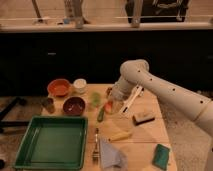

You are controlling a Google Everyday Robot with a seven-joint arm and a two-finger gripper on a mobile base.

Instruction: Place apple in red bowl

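Camera view looks across a wooden table (150,134) at the white arm (165,95), which reaches in from the right and bends down to the gripper (113,103) over the middle of the tabletop. The jaws are closed on the apple (109,106), whose red and yellow skin shows at the lower left of the gripper tip; whether the fruit touches the wood or hangs just above it cannot be told. The red bowl (60,88) stands well to the left of the jaws and a little farther back, near the table's rear left corner, and nothing shows inside it but its orange floor. A white cup (79,85) stands just beside that bowl, between it and the jaws. A dark maroon bowl (74,106) sits left of the jaws, nearer than the red one, with a small dark can (48,104) beyond it at the table's left edge. A pale green lump (95,98) lies just left of the jaws, and a long green vegetable (101,114) lies just below and to the left of them. A white utensil (131,99) slants away on the right of the jaws, and a dark-topped block (144,118) rests to their lower right. Below the jaws, toward the front of the table, lie a yellow elongated item (120,135), a fork (95,146), a folded grey cloth (111,156) and a green sponge (160,156). A green tray (22,150) fills the front left, well apart from the jaws.
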